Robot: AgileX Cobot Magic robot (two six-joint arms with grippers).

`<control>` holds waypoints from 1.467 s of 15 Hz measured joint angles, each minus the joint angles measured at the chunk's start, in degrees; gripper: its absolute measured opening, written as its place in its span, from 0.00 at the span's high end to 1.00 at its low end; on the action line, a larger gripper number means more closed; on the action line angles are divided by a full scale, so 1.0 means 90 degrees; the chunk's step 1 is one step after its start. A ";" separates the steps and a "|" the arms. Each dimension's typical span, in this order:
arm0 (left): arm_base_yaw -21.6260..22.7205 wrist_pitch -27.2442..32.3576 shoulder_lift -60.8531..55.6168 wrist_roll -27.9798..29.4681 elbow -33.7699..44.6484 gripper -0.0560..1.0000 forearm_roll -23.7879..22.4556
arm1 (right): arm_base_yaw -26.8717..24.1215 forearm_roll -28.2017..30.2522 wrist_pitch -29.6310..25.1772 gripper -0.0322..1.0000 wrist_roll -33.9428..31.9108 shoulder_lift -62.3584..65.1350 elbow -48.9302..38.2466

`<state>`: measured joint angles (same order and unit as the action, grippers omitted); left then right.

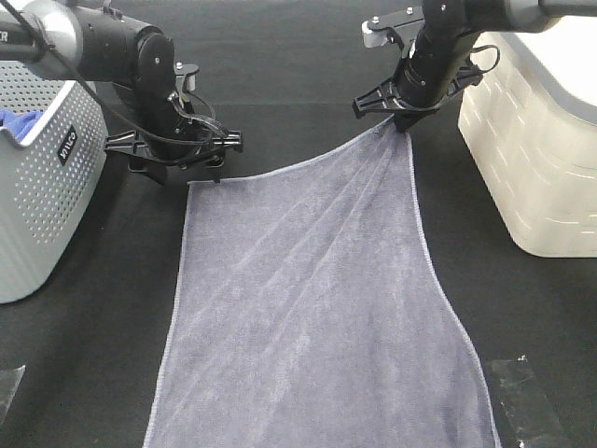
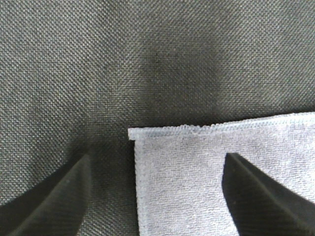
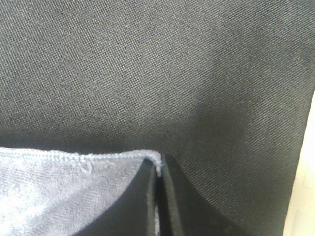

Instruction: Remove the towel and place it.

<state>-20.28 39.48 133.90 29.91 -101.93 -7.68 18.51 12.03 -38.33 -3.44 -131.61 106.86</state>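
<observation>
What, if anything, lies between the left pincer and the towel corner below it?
Nothing visible. The open left pincer straddles the far left corner of the towel, with only bare black table cloth around it. The right pincer is shut on the other far corner.

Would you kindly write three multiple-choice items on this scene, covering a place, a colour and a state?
1. The right gripper is at which towel corner? A far right B far left C near left
2. The cloth in the grey basket is: A blue B red C yellow
3. The left gripper has its jaws: A shut on the towel B open over a corner C holding the basket
1 A, folds run to its shut jaws; 2 A, blue shows above the rim; 3 B, its fingers stand apart astride the corner.
</observation>
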 joint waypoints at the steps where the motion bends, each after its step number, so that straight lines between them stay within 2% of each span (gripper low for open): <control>1: 0.0000 0.0000 0.0013 0.0102 0.0000 0.28 -0.0083 | 0.0000 0.0000 -0.0006 0.97 0.0000 0.0000 0.0000; 6: 0.0000 0.0000 0.0229 0.0178 0.0000 0.29 -0.0108 | 0.0000 0.0000 -0.0013 0.97 -0.0006 0.0000 0.0000; 9: 0.0006 -0.0051 0.0325 0.0185 0.0000 0.39 -0.0127 | 0.0000 0.0000 -0.0013 0.97 -0.0006 0.0000 0.0000; 12: 0.0006 -0.0248 0.0357 0.0185 0.0000 0.52 -0.0127 | 0.0000 0.0000 -0.0013 0.97 -0.0006 0.0000 0.0000; 14: 0.0006 -0.0255 0.0369 0.0185 0.0000 0.55 -0.0140 | 0.0000 0.0000 -0.0013 0.97 -0.0006 0.0000 0.0000; 19: 0.0013 -0.0337 0.0369 0.0038 0.0000 0.93 -0.0127 | 0.0000 0.0000 -0.0013 0.97 -0.0006 0.0000 0.0000; 22: 0.0013 -0.0344 0.0350 0.0013 0.0000 0.95 -0.0115 | 0.0000 0.0025 -0.0013 0.97 -0.0006 0.0000 0.0000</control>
<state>-20.17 36.38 137.05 30.02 -101.93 -8.71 18.51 12.26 -38.45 -3.50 -131.61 106.86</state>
